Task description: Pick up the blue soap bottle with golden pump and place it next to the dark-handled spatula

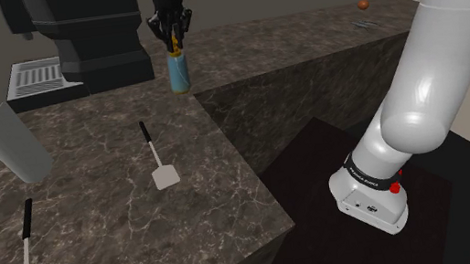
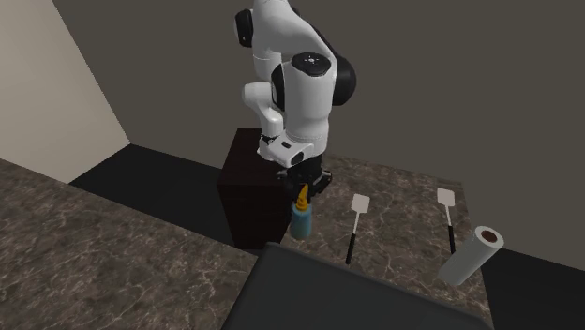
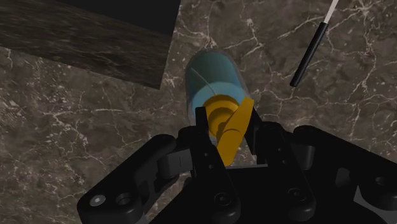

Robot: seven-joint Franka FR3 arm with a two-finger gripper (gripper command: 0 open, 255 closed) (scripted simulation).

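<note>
Item 1, gripper point(image 3: 228, 127): all black, pointing down over the counter. Its two fingers point(image 3: 202, 130) are clamped on the golden pump point(image 3: 230, 130) of the soap bottle.

Item 2, soap bottle point(image 3: 213, 73): blue body, golden pump, upright under the gripper point(image 1: 175, 40). In the shoulder view the bottle point(image 1: 179, 73) is at the far edge of the dark marbled counter point(image 1: 123, 214), near the inner corner where the counter turns. Whether its base rests on the stone cannot be told.

Item 3, nearer spatula point(image 1: 155, 155): dark handle, white blade, flat on the counter, well apart from the bottle.

Item 4, farther spatula point(image 1: 26, 262): dark grip, white blade, flat near the shoulder view's lower left corner.

Item 5, paper towel roll point(image 1: 4, 141): white, standing upright at the counter's left edge in the shoulder view.

Item 6, coffee machine point(image 1: 74, 40): dark, standing just beside the bottle on the shoulder view's left.
</note>
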